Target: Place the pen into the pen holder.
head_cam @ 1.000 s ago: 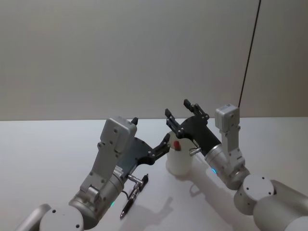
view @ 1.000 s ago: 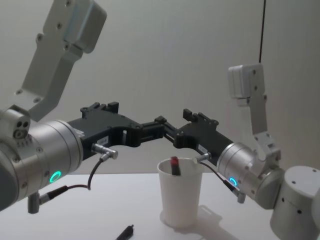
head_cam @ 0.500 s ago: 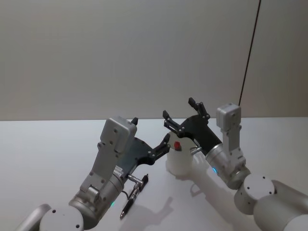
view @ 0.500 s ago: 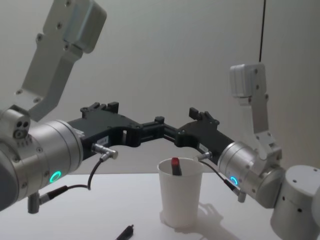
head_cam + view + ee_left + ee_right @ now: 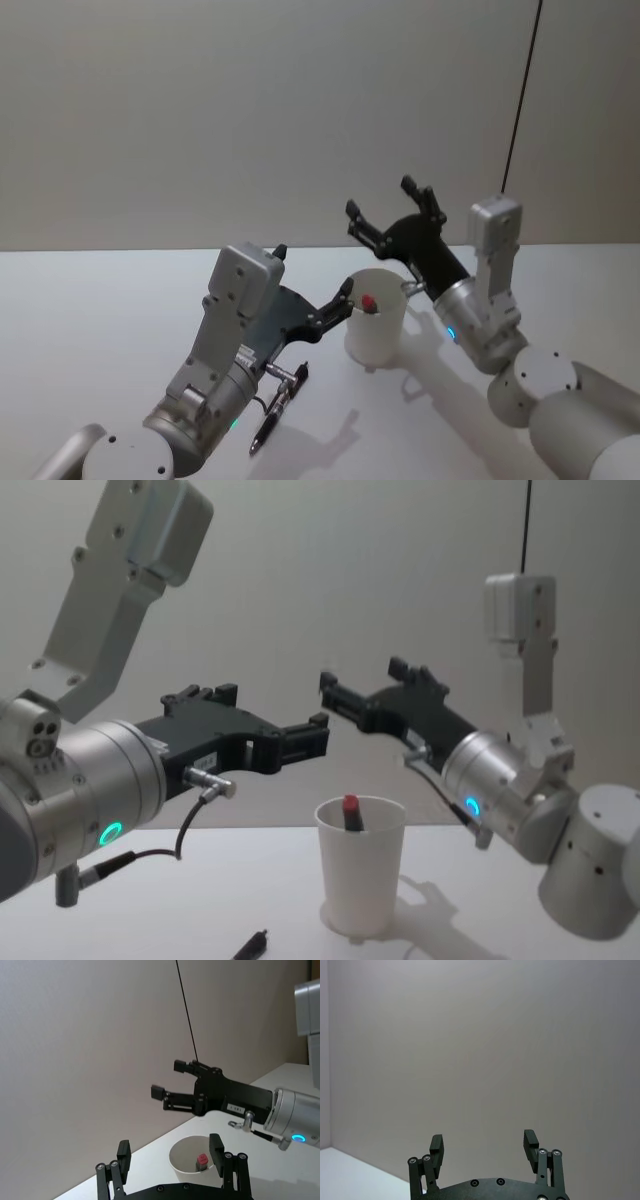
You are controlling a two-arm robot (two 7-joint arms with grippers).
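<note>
Right tool (image 5: 380, 197) has lifted off the pen holder (image 5: 375, 330) vs 1 s ago. It was low over the rim; now it's well above it & tipped upward. Its fingers are spread wide w/ nothing btwn them. Chest view puts right tool (image 5: 360, 675) over the pen holder (image 5: 360, 880) w/ clear air under it. From the left wrist cam, right tool (image 5: 167, 1079) sits beyond & above the pen holder (image 5: 182, 1150). Right wrist cam has right tool (image 5: 483, 1139) against bare wall.

Left tool (image 5: 314, 270) hasn't shifted. It hovers just left of the holder, fingers apart & empty. One fingertip (image 5: 347, 288) is near the rim; can't tell if it touches.

Pen (image 5: 368, 301) w/ red end is inside the holder, leaning on its wall, red end at abt rim level in chest view (image 5: 351, 808). Holder stands upright on the white worktop (image 5: 100, 320), approx mid-width, toward the far edge.

2nd dark pen-like thing (image 5: 272, 412) lies flat on the worktop under the left arm, apart from the holder, on the near-edge side.
</note>
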